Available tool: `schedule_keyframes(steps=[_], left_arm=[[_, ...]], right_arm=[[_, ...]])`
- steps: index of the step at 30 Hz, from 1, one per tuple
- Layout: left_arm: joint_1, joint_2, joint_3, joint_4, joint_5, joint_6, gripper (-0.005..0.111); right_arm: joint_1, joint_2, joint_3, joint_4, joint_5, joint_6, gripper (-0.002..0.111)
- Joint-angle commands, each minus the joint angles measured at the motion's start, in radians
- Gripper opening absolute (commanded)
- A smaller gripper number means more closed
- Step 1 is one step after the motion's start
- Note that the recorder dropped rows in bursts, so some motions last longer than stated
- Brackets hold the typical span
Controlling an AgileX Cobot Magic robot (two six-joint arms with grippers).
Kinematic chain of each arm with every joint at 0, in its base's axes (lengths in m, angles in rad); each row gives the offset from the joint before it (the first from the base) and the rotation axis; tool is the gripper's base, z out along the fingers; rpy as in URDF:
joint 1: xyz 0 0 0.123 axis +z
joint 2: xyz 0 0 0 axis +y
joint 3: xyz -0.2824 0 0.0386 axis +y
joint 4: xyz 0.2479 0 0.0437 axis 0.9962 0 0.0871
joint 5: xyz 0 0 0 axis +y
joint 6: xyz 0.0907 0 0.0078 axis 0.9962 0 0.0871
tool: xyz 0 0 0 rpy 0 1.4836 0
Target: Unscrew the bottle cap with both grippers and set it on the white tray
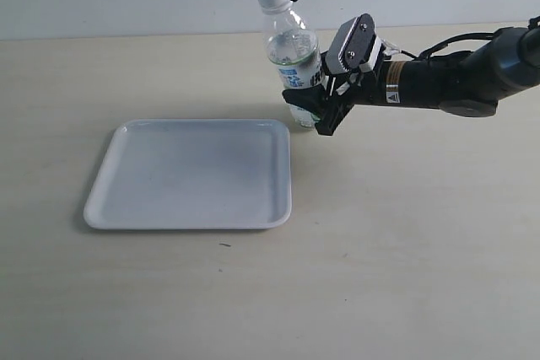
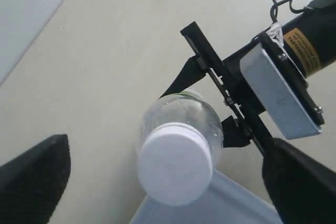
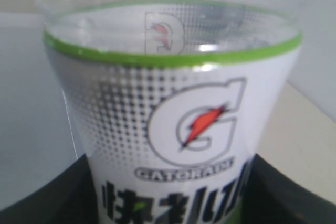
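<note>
Right fingers (image 1: 325, 120), exterior view: clamped on bottle (image 1: 294, 48) low down, by far corner of white tray (image 1: 194, 176) on bench (image 1: 405, 250). Left wrist: left fingers (image 2: 37, 177) spread wide, cap (image 2: 176, 163) between, untouched, on bottle. Right wrist: label (image 3: 178, 129) fills view, fingers hugging sides.

bottle (image 3: 173, 129) label reads GATORADE, G bolt logo

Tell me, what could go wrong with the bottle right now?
The left jaws stand open on either side of the bottle cap; closing off-centre, they might slip off that low, smooth disc. The right jaws clamp the bottle low on its label, so twisting up top could spin or tilt it. A cap dropped early might miss the white tray.
</note>
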Motion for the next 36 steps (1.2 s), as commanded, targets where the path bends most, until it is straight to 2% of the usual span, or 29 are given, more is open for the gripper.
schedule_keyframes(steps=[1,10,12,17,20,27,36], left_arm=[[0.012,-0.006,0.012,-0.036,-0.007,0.009,0.094],[0.012,-0.006,0.046,-0.033,-0.007,0.03,0.092],[0.012,-0.004,0.046,-0.03,-0.007,0.03,0.087],[0.012,0.004,0.046,-0.03,-0.007,0.03,0.066],[0.012,0.011,0.046,-0.03,-0.007,0.026,0.058],[0.012,0.027,0.046,-0.027,-0.007,0.026,0.057],[0.012,0.025,0.046,-0.027,-0.007,0.022,0.046]], right_arm=[[0.0,0.01,0.005,-0.025,0.0,0.008,0.0],[0.0,0.01,0.005,-0.025,0.0,0.008,0.0],[0.0,0.01,0.005,-0.025,0.0,0.008,0.0],[0.0,0.01,0.005,-0.025,0.0,0.008,0.0],[0.0,0.01,0.005,-0.025,0.004,0.008,0.0],[0.0,0.01,0.005,-0.025,0.004,0.008,0.0],[0.0,0.01,0.005,-0.023,0.004,0.008,0.0]])
